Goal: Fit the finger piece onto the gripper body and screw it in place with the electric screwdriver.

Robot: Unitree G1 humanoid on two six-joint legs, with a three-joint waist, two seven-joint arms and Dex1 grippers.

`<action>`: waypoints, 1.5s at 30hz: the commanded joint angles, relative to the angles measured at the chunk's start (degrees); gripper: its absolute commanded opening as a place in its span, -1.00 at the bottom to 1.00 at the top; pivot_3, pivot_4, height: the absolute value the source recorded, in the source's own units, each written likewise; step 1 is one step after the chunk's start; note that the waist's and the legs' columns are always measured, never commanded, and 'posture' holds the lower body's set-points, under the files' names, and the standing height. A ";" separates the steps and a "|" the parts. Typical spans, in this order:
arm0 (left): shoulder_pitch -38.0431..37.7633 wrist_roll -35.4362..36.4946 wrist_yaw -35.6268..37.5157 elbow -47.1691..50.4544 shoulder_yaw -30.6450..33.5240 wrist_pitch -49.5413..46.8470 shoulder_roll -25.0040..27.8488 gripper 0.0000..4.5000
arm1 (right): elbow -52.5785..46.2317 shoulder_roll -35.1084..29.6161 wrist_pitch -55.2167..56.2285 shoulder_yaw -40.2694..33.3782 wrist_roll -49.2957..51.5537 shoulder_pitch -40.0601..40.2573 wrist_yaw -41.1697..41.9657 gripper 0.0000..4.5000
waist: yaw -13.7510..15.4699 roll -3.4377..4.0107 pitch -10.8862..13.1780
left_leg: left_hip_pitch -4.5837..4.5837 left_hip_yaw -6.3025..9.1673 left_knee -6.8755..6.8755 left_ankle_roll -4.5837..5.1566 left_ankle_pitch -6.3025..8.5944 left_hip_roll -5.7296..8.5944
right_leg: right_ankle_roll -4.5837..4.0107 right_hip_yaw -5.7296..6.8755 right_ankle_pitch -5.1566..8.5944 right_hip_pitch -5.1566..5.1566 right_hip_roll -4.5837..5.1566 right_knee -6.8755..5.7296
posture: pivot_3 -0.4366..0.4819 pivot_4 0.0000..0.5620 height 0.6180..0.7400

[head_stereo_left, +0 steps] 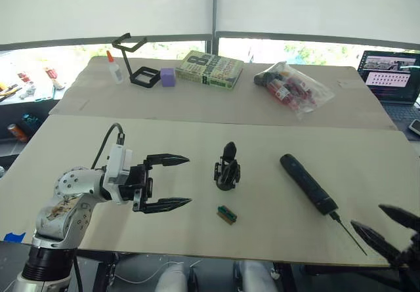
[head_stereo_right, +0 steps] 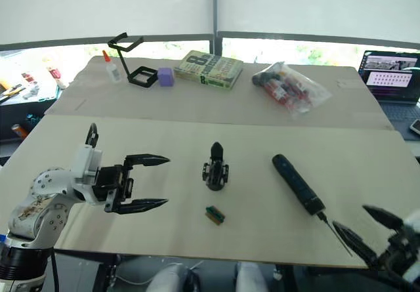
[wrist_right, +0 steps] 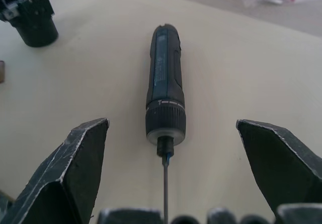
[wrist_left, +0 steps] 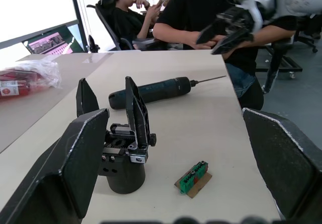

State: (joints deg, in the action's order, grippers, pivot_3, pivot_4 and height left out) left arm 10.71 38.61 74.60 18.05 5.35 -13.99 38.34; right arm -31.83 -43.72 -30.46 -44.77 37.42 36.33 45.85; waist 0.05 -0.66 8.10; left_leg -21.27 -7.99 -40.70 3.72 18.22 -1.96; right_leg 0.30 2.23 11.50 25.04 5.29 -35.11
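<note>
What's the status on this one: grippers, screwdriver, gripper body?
Left gripper open, empty, beside gripper body. Right gripper open, empty, at the bit end of electric screwdriver, lying flat. Nothing between them.

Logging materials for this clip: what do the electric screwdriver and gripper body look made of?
Electric screwdriver: seemingly matte dark plastic, ribbed collar, with a thin, likely metal bit. Gripper body: looks like matte black plastic, with small bright screws, probably metal.

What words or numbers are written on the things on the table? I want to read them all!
"8": a big numeral on the book's cover; the smaller print beside it is too blurred to read.
Laptop screen: text too small to read.
Bag of tubes: labels too blurred to read.
Glue bottle, screwdriver: no readable text.
</note>
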 commanded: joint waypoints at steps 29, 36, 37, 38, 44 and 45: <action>-2.21 -1.05 -0.11 5.59 -2.56 2.83 0.14 1.00 | -4.67 -20.01 -37.22 27.51 -1.89 -31.16 -5.35 -0.13 | 0.51 -0.29 0.15 | -0.49 0.07 -0.24 -0.18 -0.14 0.12 | 0.67 0.09 -0.09 0.12 -0.01 0.10 | -0.05 -0.47 1.00; -1.48 -1.42 0.29 5.22 -3.70 2.18 0.56 1.00 | -6.59 -13.57 -41.22 32.23 -0.99 -32.88 -10.41 -0.13 | 0.68 -0.30 0.15 | -0.53 0.08 -0.26 -0.19 -0.15 0.17 | 0.58 0.10 -0.15 0.14 0.01 0.11 | -0.05 -0.47 1.00; -1.56 -1.15 0.26 5.34 -3.67 1.60 0.82 1.00 | -6.78 -14.53 -42.36 32.29 -0.15 -32.64 -9.33 -0.13 | 0.64 -0.29 0.14 | -0.53 0.09 -0.27 -0.19 -0.15 0.17 | 0.59 0.09 -0.16 0.14 0.00 0.09 | -0.05 -0.47 1.00; -1.62 -1.01 0.25 5.40 -3.66 1.22 1.00 1.00 | -6.96 -15.34 -42.99 32.28 0.20 -32.30 -8.65 0.10 | 0.63 -0.29 0.14 | -0.52 0.08 -0.27 -0.19 -0.15 0.18 | 0.60 0.07 -0.16 0.14 0.00 0.09 | -0.05 -0.47 1.00; -1.37 -1.58 -0.01 5.22 -4.59 1.20 1.02 1.00 | -5.21 -19.28 -41.39 32.91 -0.05 -34.27 -6.18 0.99 | 0.63 -0.32 0.15 | -0.50 0.09 -0.27 -0.19 -0.15 0.16 | 0.60 0.10 -0.16 0.11 -0.01 0.11 | -0.05 -0.47 1.00; -1.28 -1.61 -0.07 5.15 -4.74 1.11 1.00 1.00 | -5.09 -20.32 -41.87 32.89 0.47 -35.39 -5.25 0.99 | 0.63 -0.32 0.15 | -0.49 0.09 -0.28 -0.19 -0.15 0.17 | 0.60 0.09 -0.16 0.11 -0.01 0.11 | -0.05 -0.47 1.00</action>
State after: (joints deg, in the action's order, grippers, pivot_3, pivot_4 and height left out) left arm 8.72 37.07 74.73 22.60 0.90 -12.90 39.12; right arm -36.58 -62.31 -72.82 -10.41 37.27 2.61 39.06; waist 0.68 -0.98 8.25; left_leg -21.77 -7.91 -40.98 3.53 18.07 -1.79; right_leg 0.90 2.32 11.34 25.15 5.27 -35.01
